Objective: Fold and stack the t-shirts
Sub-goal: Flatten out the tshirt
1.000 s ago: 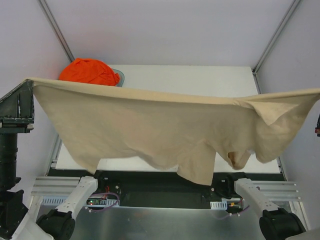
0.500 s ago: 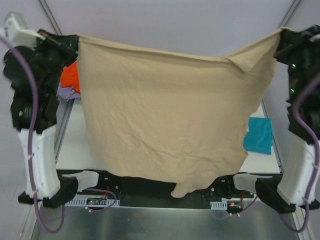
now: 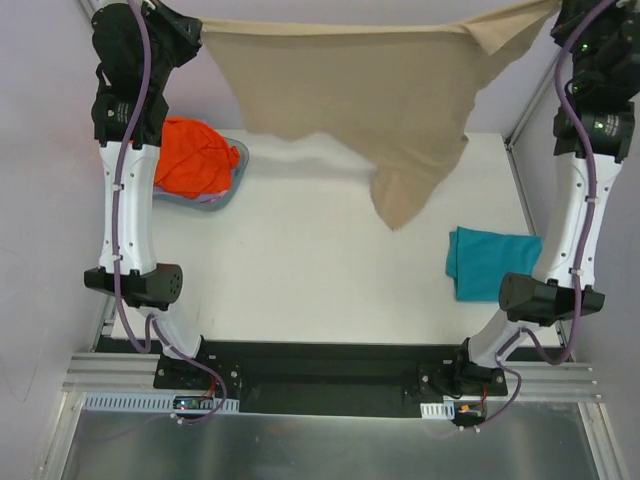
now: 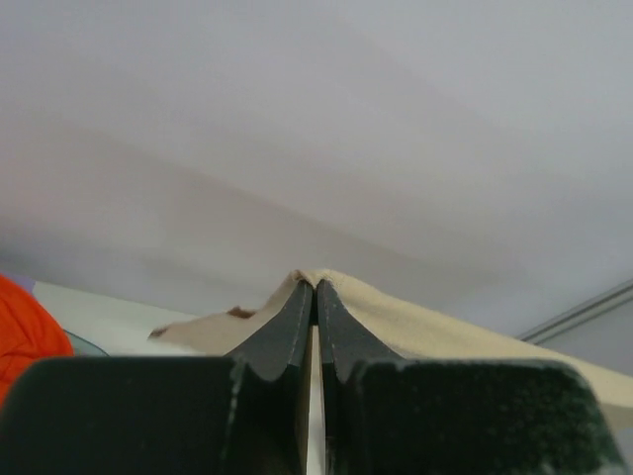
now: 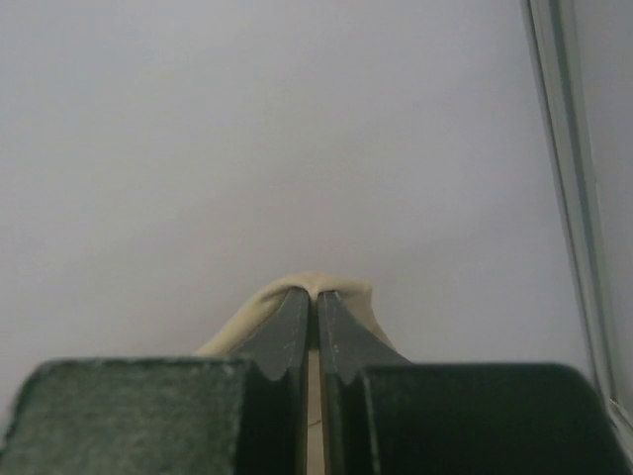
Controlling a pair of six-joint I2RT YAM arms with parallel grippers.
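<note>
The tan t-shirt [image 3: 350, 90] is held in the air, stretched by its upper edge between the two arms, high above the basin [image 3: 234, 183] and reaching from over it well across to the side away from it. Its lower edge hangs unevenly, and one long corner droops toward the table [image 3: 320, 280] without touching it. The left claw [image 4: 315, 287] is pinched tight on a fold of tan cloth, and the right claw [image 5: 316, 294] is closed in the same way on the other corner; no gap is seen between the fingers of either.

The orange t-shirt [image 3: 195, 155] is heaped unfolded in the basin, and a sliver of pale lavender cloth [image 3: 203, 198] is seen beneath it at the basin's near rim. The teal t-shirt [image 3: 490, 262] lies flat on the table well apart from the basin, at the opposite side, partly hidden by the right arm; it appears to have been folded into a rough rectangle.

The task is judged to be at an early stage. One shirt seems folded and set down, and the tan one is only spread out, not yet laid flat or folded. Two shirts are untouched in the basin, and no stack has been formed.
</note>
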